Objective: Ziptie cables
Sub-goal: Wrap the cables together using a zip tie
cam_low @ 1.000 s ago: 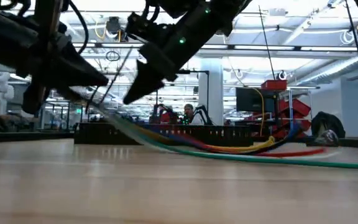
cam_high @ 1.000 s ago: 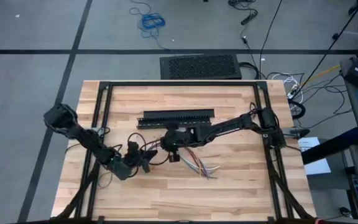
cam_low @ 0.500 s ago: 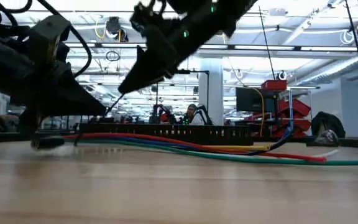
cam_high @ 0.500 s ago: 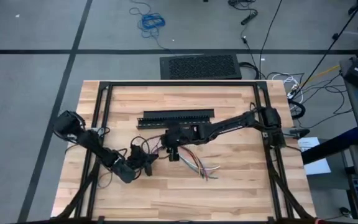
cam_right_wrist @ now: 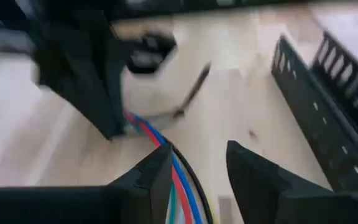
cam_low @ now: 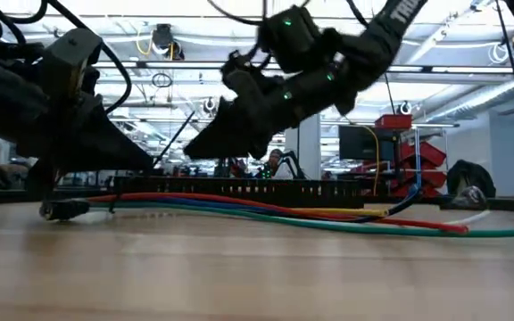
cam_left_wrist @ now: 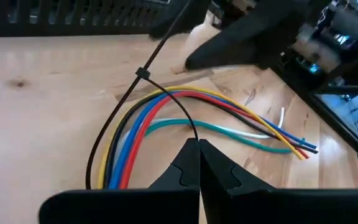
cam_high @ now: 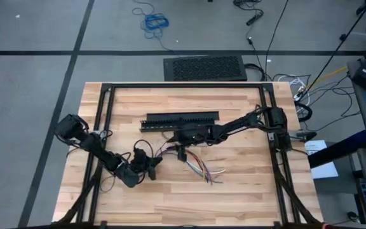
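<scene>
Left hand point(cam_high: 150, 163): low over the counter's front-left part, fingers pressed together at the tips in the left wrist view, clamped on the zip tie's black strip with the cables running under the tips.
Right hand point(cam_high: 180, 152): raised above the counter's middle, just in front of the slotted bar, fingers narrowly apart in the right wrist view, holding nothing, cables passing below the gap.
Counter point(cam_high: 246, 191): pale wood planks, ringed by a black metal frame.
Slotted bar point(cam_high: 182, 121): long, black, lying flat across the counter's far middle, well behind the cables.
Cables point(cam_high: 199, 167): yellow, green, blue and red wires flat on the counter, gathered at the left hand, fanning out loose toward the right; free ends splayed apart at the front middle.
Zip tie point(cam_left_wrist: 143, 73): thin black strip looped around the cables near the gathered end, small head held up above the cables, tail pointing up toward the right hand.
Background, low view: bright workshop hall beyond the counter, too far off to tell details.
</scene>
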